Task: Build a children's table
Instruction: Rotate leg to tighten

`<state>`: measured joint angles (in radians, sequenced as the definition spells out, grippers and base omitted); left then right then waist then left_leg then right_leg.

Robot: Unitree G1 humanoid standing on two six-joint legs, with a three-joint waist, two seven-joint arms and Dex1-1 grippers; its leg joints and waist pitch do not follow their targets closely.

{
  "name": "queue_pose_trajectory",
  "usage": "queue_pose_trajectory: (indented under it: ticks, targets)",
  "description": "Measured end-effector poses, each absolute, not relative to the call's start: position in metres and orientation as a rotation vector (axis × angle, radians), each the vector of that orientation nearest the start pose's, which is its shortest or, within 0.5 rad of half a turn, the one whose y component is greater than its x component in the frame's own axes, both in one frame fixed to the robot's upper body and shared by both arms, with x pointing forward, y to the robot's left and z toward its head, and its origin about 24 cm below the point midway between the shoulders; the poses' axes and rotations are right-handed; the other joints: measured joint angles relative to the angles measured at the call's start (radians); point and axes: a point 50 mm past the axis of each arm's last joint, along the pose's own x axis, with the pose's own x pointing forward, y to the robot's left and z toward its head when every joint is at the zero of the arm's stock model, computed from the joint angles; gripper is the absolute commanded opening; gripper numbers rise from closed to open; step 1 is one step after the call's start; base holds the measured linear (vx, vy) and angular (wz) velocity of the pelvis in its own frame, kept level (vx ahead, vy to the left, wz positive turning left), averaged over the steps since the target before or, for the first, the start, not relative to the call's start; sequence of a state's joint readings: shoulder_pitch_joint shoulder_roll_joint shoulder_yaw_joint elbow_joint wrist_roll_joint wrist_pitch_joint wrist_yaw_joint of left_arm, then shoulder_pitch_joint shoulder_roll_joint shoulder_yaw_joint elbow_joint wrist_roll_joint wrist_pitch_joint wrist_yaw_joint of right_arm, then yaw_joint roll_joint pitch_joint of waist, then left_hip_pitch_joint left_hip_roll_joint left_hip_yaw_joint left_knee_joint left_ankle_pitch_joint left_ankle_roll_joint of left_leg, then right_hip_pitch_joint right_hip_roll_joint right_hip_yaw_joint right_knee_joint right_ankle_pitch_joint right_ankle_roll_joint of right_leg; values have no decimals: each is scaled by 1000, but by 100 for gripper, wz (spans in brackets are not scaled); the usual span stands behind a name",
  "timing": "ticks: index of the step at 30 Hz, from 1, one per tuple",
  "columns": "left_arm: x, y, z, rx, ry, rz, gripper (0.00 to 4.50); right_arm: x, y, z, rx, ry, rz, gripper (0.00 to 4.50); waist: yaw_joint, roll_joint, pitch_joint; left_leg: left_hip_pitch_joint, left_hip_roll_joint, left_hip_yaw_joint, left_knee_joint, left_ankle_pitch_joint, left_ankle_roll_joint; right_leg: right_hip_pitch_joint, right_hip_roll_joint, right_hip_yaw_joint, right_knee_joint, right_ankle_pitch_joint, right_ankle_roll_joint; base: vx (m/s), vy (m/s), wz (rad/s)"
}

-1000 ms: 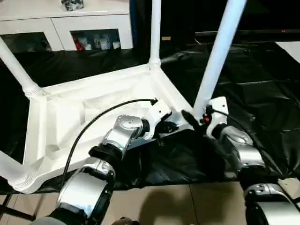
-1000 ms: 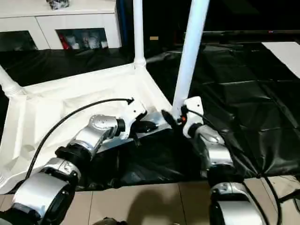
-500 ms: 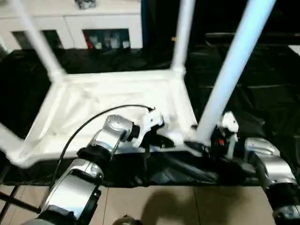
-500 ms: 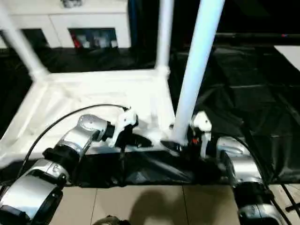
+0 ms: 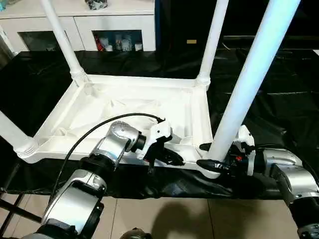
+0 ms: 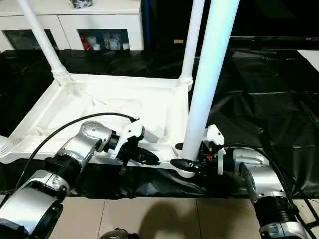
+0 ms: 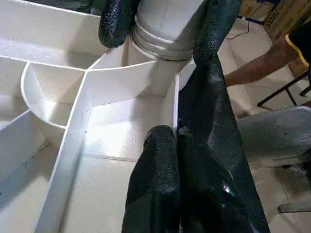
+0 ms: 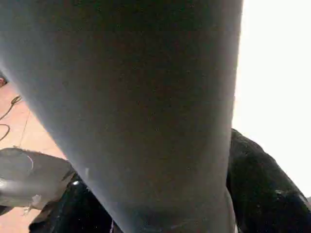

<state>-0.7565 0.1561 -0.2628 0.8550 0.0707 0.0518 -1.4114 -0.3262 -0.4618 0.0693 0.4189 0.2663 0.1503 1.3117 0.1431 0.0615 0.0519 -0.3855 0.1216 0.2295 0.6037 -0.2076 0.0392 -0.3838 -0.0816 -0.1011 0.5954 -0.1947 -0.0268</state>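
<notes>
- I see the table (image 5: 124,107) lying upside down on a black sheet (image 5: 279,99), ribbed underside up, with legs standing up out of its corner sockets.
- Four legs show: far left leg (image 5: 61,37), far right leg (image 5: 213,42), near right leg (image 5: 251,82), and the base of a near left leg (image 5: 12,134) at the picture's edge.
- My left gripper (image 5: 172,158) sits at the table's near rim, just left of the near right corner. Its fingers (image 7: 160,184) are closed on the thin rim between them; in the left wrist view they straddle the rim, pointing toward the near right socket.
- My right gripper (image 5: 205,155) reaches in level from the right at the foot of the near right leg, where the leg meets its socket. One black finger sits on each side of the leg's base, so the jaws bracket it fairly wide. The left wrist view shows those two fingers (image 7: 116,22) against the leg's ribbed collar.
- In the right wrist view the leg (image 8: 141,111) runs very close to the camera, with a black finger (image 8: 262,184) beside it.
- I cannot tell whether the right jaws actually clamp the leg or merely rest beside it.
- A white cabinet (image 5: 99,25) with glass doors stands behind the sheet.
- A person's forearm (image 7: 257,65) shows beyond the table's edge in the left wrist view.
</notes>
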Motion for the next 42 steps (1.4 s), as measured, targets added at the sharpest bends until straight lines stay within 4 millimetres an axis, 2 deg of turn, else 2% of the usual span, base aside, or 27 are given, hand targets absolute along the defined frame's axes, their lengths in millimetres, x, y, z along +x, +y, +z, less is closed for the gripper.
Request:
queue_pose_trajectory:
  ticks: [2,6,12,19,20,24,25,29,35,42]
  targets:
    - [321,74,52,275,469,-1626,0,276,-191,43,-14,339,1249,261,0,0,0,0,0,0,0,0,0,0,0,0,0,0,0,0,0,0]
    - [329,71,50,268,429,-1471,0,292,-187,39,10,298,1031,261,-8,1,0,2,0,0,1,1,-1,0,0,0,2,1,0,0,0,0]
    - [341,50,52,247,389,-1249,0,326,-178,37,75,245,636,259,-53,0,0,1,0,0,1,0,-1,1,-1,0,0,1,0,0,0,0]
    - [342,38,51,238,368,-1152,0,340,-169,36,97,223,446,259,-60,0,0,2,0,0,-1,0,-1,0,0,0,0,1,0,0,0,0]
    - [343,38,51,242,368,-1147,0,340,-168,36,93,215,436,314,-61,0,0,2,0,0,0,0,-1,0,-1,0,0,1,0,0,0,0]
    - [342,37,50,244,361,-1148,0,339,-167,35,74,203,452,336,-64,0,0,1,0,0,1,0,-1,1,-1,0,-1,1,-1,0,0,0]
    - [342,38,50,245,359,-1149,0,339,-167,34,74,202,458,363,-64,0,0,1,0,0,1,0,-1,1,-1,0,-1,1,-1,0,0,0]
    - [342,39,50,245,356,-1170,0,336,-170,35,26,197,520,363,-61,0,0,1,0,0,0,0,-1,0,-1,0,-1,1,-1,0,0,0]
    - [338,50,51,247,376,-1301,0,313,-190,37,-18,203,752,363,-49,1,0,-1,0,0,-1,3,5,-2,-1,-1,0,0,1,0,0,0]
    - [329,64,51,260,422,-1467,0,290,-199,41,-57,278,1029,363,-30,1,0,0,0,0,1,0,0,0,-1,-1,0,0,1,0,0,0]
